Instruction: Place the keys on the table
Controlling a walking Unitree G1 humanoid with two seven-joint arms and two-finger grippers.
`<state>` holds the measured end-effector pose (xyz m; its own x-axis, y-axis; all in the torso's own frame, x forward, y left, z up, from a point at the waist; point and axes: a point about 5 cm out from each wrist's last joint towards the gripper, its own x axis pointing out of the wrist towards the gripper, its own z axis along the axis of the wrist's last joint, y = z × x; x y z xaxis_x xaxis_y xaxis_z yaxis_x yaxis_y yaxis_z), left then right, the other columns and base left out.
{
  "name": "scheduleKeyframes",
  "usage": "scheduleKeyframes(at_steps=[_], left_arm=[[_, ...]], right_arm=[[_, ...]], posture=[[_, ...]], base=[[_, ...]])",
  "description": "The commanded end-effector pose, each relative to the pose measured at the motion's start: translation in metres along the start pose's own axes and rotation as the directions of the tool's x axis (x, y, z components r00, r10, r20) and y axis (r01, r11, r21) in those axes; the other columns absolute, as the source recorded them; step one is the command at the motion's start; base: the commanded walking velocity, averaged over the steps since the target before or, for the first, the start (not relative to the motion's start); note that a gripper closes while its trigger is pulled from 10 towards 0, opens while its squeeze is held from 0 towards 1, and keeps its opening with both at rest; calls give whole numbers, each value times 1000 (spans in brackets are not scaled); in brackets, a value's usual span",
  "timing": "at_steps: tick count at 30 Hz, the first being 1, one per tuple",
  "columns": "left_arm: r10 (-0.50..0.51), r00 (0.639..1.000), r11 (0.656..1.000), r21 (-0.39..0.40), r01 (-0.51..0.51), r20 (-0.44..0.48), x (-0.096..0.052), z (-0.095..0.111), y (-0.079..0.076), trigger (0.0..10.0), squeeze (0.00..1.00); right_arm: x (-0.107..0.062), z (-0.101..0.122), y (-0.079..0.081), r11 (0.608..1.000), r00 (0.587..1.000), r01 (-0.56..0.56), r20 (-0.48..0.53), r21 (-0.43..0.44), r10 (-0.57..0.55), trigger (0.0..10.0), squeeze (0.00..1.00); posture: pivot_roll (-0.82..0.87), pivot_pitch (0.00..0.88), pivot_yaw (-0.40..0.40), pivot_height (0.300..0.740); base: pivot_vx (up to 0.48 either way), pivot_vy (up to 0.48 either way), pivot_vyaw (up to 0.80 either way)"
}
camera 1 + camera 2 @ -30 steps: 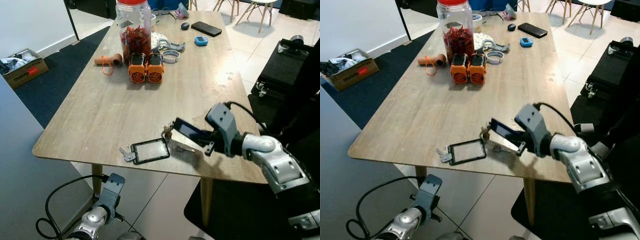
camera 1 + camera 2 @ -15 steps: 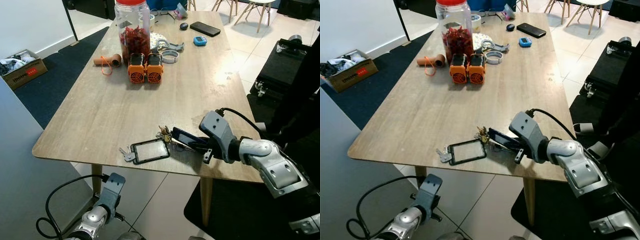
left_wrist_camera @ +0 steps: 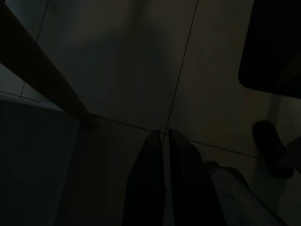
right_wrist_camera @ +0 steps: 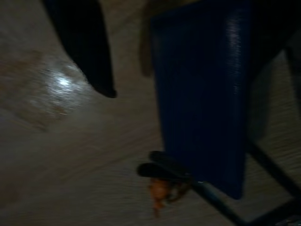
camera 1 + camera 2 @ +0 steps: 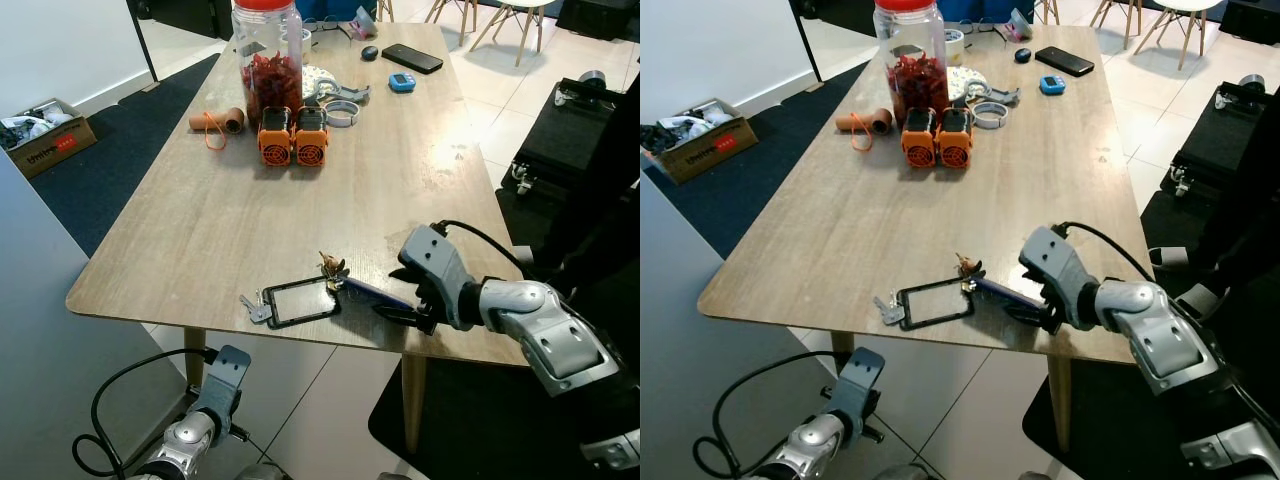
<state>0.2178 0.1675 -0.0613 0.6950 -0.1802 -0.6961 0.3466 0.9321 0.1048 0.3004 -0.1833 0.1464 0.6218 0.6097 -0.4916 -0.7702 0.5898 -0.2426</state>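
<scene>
The right gripper [image 5: 385, 300] has its fingers spread around a flat blue key tag [image 5: 372, 292]. The bunch of metal keys [image 5: 331, 268] lies on the wooden table [image 5: 230, 210]. Keys look floppy and jingly; the stiff tag seems best to hold.

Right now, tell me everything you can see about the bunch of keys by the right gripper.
The keys are a small brass-coloured bunch joined to a flat dark blue tag. The bunch lies on the wooden table near its front edge, against the corner of a black-framed card holder. The tag slants down from the right gripper, whose fingers look parted around it. Single keys are too small to count.
</scene>
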Motion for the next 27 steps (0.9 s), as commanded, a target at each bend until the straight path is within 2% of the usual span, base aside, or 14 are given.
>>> scheduleKeyframes(at_steps=[1,2,3,4,7,9,12,15,18,19,20,21,24,27], left_arm=[[6,1000,1000,-14,-6,-19,-1,-4,2,10000,0],[6,1000,1000,-13,-7,-19,-1,-4,3,10000,0],[6,1000,1000,-13,-7,-19,-1,-4,3,10000,0],[6,1000,1000,-8,-6,-20,-1,-4,3,10000,0],[7,1000,1000,-3,-7,-24,-2,-5,4,10000,0],[7,1000,1000,-3,-8,-25,-2,-5,4,10000,0],[11,1000,1000,-6,-11,-28,-2,-6,5,10000,0],[12,1000,1000,-7,-12,-28,-2,-7,5,10000,0],[13,999,1000,-9,-13,-31,-3,-8,5,10000,0],[13,999,1000,-9,-13,-31,-3,-8,5,10000,0],[13,999,1000,-7,-13,-34,-3,-9,5,10000,0],[13,999,1000,-5,-13,-34,-3,-9,5,10000,0],[12,999,1000,-3,-13,-35,-3,-9,6,10000,0],[13,999,1000,4,-13,-33,-3,-8,7,10000,0]], right_arm=[[-4,4,-10,997,997,72,9,-36,-71,10000,1000],[-6,8,-19,988,989,146,31,-57,-144,10000,773],[-6,8,-19,988,989,146,31,-57,-144,10000,773],[-10,15,-34,962,963,263,72,-71,-258,10000,0],[-34,37,-74,809,787,588,223,7,-575,10000,0],[-39,40,-79,776,749,630,242,31,-617,10000,0],[-72,37,-102,572,510,783,273,245,-816,10000,0],[-84,28,-108,493,431,801,244,339,-869,10000,0],[-108,-16,-110,287,279,811,94,511,-956,10000,0],[-108,-16,-110,287,279,811,94,511,-956,10000,0],[-120,-43,-105,171,192,809,22,562,-981,10000,0],[-127,-53,-102,127,157,814,-4,567,-988,10000,0],[-133,-62,-99,76,115,816,-31,573,-993,10000,0],[-165,-116,-81,-217,-90,758,-231,615,-969,10000,0]], posture=[[22,54,36,740],[22,54,36,740],[22,54,36,740],[21,54,37,740],[24,54,38,740],[24,54,38,740],[30,52,36,740],[32,51,36,740],[35,48,39,740],[35,48,39,740],[33,47,42,740],[33,46,42,740],[32,46,43,740],[29,42,46,740]], base=[[0,0,0],[0,0,0],[0,0,0],[0,0,0],[0,0,0],[0,0,0],[0,0,0],[0,0,0],[0,0,0],[0,0,0],[0,0,0],[0,0,0],[0,0,0],[0,0,0]])
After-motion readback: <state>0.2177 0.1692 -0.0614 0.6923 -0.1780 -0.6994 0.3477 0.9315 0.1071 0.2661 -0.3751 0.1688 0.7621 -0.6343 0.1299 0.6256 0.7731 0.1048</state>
